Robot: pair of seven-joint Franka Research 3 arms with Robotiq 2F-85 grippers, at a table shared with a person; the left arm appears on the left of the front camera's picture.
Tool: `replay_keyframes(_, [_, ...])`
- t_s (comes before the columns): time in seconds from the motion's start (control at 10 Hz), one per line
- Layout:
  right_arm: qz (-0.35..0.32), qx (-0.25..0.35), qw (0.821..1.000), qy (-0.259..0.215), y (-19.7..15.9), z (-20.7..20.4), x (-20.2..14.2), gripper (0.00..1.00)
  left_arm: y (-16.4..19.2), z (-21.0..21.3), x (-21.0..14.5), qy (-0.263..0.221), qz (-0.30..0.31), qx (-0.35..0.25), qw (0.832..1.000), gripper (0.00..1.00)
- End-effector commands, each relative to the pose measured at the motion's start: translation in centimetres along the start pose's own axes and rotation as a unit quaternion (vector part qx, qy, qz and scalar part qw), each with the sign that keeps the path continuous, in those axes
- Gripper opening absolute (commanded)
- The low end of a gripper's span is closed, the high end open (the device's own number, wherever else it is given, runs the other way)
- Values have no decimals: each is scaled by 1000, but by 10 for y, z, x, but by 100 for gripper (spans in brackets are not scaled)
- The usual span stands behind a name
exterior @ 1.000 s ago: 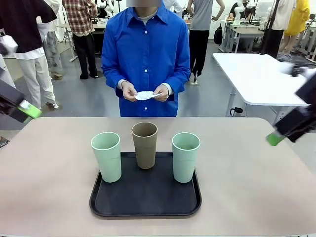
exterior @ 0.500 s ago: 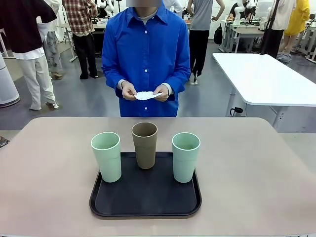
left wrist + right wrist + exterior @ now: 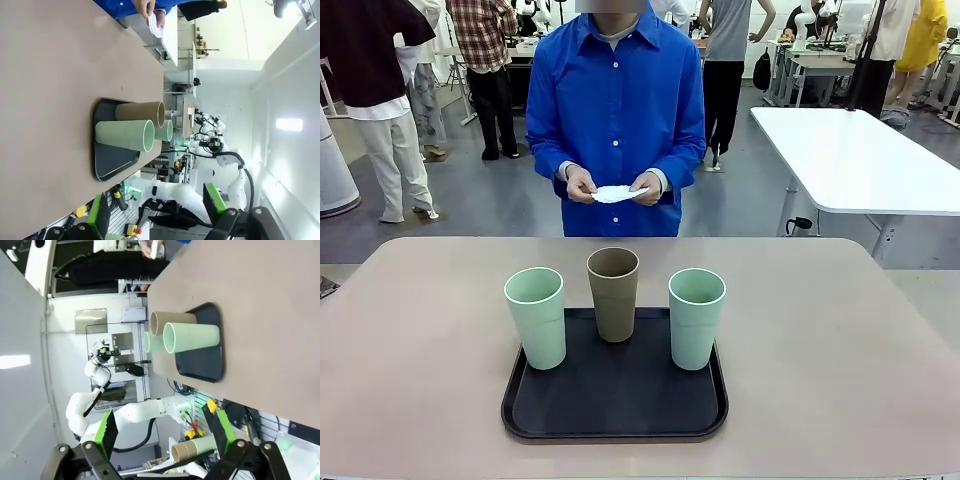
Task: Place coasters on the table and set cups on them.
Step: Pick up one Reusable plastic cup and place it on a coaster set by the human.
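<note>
Three cups wait on their tray, coasters not yet laid: a person holds them beyond the worktop. Left tool and right tool hang released, empty.

Bright even light, soft shadows, sharp focus
</note>
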State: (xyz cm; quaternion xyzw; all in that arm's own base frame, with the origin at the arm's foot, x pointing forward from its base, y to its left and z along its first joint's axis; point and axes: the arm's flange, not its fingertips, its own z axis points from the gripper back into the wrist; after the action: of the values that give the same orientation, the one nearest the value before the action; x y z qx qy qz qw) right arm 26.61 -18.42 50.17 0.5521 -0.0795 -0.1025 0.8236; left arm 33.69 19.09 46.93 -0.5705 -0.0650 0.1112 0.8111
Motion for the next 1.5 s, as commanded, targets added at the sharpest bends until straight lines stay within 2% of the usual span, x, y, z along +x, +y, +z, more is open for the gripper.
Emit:
replay_keyframes(0.0, [-3, -29, 999, 23, -12, 6, -3, 100, -5, 4, -3, -3, -13, -6, 1000, 100])
replay_keyframes(0.5, [-27, -32, 999, 12, -34, 16, -12, 100, -3, 12, 0, 6, -32, 12, 999, 100])
replay_keyframes(0.6, [-19, -34, 999, 14, -34, 16, -14, 100, -4, 13, -2, 5, -35, 24, 999, 100])
replay_keyframes(0.7, [-31, -27, 999, 2, -29, 14, -9, 100, -5, 6, -2, 0, -18, 5, 1000, 100])
replay_keyframes(1.4, [-31, -27, 999, 2, -29, 14, -9, 100, -5, 6, -2, 0, -18, 5, 1000, 100])
